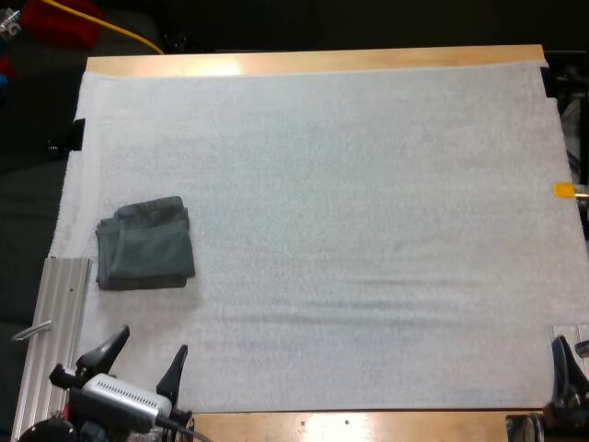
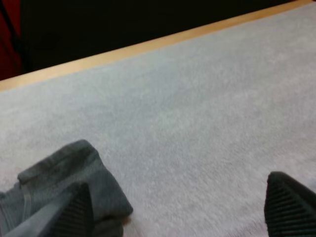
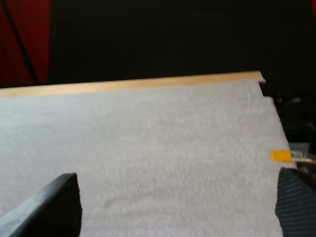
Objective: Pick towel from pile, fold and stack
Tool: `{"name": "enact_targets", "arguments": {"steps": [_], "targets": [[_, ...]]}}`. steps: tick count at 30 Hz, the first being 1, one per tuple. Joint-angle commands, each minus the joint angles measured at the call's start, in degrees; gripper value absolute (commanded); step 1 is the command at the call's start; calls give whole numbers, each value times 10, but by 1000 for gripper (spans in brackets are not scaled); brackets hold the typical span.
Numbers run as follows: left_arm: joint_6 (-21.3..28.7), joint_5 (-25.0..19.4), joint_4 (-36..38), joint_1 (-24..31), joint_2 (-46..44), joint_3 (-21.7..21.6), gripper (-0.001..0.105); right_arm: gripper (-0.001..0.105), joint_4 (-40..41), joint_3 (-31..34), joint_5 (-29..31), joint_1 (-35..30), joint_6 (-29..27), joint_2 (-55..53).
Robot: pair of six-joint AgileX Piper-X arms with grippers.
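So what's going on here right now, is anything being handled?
Nothing is being held. One folded dark grey-green towel lies on the left side of the white mat. The left tool is open, just short of the towel at the mat's near edge. The right tool is open too, at the near right corner, away from the towel.

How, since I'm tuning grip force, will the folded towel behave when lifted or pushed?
The folded towel shows soft, loose layers, so it will likely droop and may unfold. Pushed, it would probably bunch on the fuzzy mat, not slide.
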Motion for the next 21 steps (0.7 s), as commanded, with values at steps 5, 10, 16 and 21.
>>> {"name": "enact_targets", "arguments": {"steps": [5, 10, 16, 21], "targets": [[11, -5, -59, -1, -79, 49, 69, 78, -40, 64, 1, 0, -2, -22], [13, -5, -71, -1, -79, 81, 69, 78, -38, 98, 1, 0, -2, -22], [12, -5, -80, -1, -79, 110, 69, 78, -32, 127, 1, 0, -2, -22], [12, -4, -80, -1, -79, 110, 69, 78, -24, 142, 4, 0, -1, -21]]}}
